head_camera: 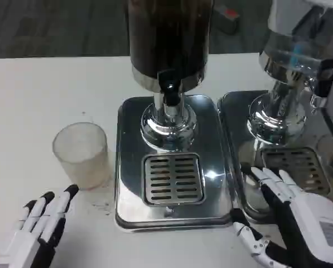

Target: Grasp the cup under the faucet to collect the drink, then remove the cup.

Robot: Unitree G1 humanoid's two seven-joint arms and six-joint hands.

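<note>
The frosted translucent plastic cup (81, 154) stands ungrasped on the white surface (27, 106) left of the dark-tanked dispenser's faucet (169, 92), so the left hand (42, 226), fingers open like the right hand's (292, 215), should reach it first

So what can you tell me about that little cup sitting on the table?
The cup is a small, frosted, see-through tumbler, plastic by the look of it, with a round open rim and no handle. It stands upright on the white table, just left of the shiny metal base of the dark drink dispenser, not on the drip grille under the faucet. It looks empty, though the cloudy wall makes that hard to confirm. Nothing touches it; the left hand hovers open over the table just below it.
</note>
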